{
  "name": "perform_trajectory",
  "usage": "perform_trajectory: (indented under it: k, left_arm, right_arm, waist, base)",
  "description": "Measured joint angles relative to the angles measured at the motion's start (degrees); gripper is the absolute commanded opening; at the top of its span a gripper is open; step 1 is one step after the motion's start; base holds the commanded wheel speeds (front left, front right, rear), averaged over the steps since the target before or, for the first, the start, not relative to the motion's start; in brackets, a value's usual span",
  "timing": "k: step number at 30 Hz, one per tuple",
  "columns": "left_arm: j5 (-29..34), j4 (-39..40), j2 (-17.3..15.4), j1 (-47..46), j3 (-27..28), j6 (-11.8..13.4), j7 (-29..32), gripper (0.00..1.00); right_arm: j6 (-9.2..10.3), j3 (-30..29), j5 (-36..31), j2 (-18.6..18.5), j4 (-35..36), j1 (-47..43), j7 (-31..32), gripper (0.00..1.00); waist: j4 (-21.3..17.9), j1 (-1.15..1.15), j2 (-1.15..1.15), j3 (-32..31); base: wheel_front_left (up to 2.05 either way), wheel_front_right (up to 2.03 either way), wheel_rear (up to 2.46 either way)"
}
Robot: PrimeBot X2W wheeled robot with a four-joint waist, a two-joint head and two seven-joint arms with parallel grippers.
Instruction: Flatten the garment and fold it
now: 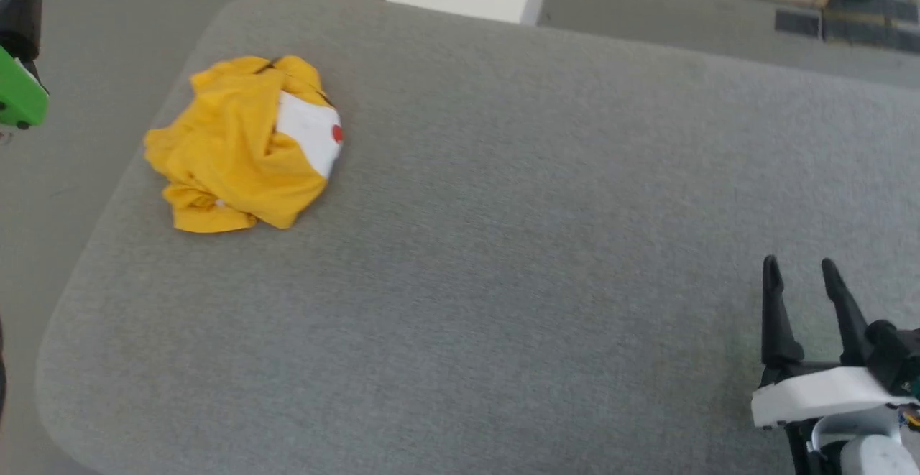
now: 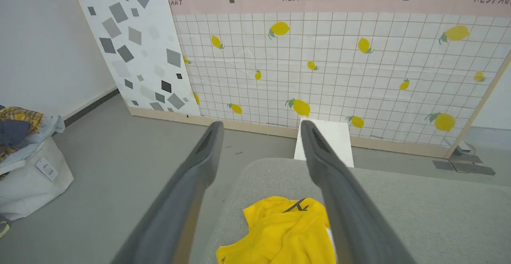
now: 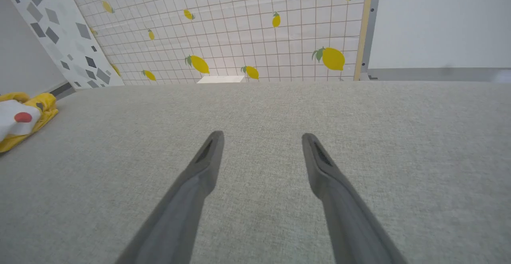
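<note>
Crumpled yellow garment (image 1: 241, 148) on grey cushion (image 1: 503, 245)

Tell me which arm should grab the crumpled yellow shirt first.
Left, probably: the left tool hangs open high up to the left of the garment; the right tool sits far off across the cushion.

I get bright, even, diffuse light on all three feeds, with no hard shadows and no glare spots. Head view is soft and slightly hazy; the garment (image 1: 244, 148) drops only a thin soft shadow on the grey cushion (image 1: 503, 245) along its lower edge, and its white patch sits near clipping. Left wrist view: left gripper (image 2: 260, 126) fingers (image 2: 187, 200) smear out of focus toward the bottom edge, and the grid on the backdrop (image 2: 339, 64) bows from wide-angle distortion. Right wrist view: right gripper (image 3: 262, 134) fingers (image 3: 339, 208) show the same blur, the cushion weave is crisp mid-frame, and the wall (image 3: 439, 24) is washed pale
</note>
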State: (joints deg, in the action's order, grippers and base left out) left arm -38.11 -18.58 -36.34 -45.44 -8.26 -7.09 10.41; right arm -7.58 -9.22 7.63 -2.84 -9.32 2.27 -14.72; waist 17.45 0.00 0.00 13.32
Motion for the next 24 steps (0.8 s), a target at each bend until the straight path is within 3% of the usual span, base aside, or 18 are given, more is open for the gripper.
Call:
perform_trajectory:
  k: [12,18,24]
  left_arm:
    - [-17.36,-7.21,-3.80,-2.17,-10.44,-0.01,16.14,1.00]
    - [-19.39,-14.23,-4.82,-2.35,-12.44,-0.01,22.87,1.00]
    - [-18.87,-20.80,-4.74,-4.75,-13.54,0.04,22.94,1.00]
  right_arm:
    - [0.00,-1.11,-1.68,-0.01,6.33,1.92,0.00,1.00]
    - [0.00,-1.85,-2.15,-0.02,8.92,2.46,0.00,1.00]
    - [0.00,-1.90,-2.13,-0.02,10.66,2.45,0.00,1.00]
  waist:
    - [-5.56,0.00,0.00,9.26]
    - [-8.16,0.01,0.00,13.78]
    - [-10.88,0.01,0.00,17.45]
  base:
    - [0.00,0.00,0.00]
    - [0.00,0.00,0.00]
    - [0.00,0.00,0.00]
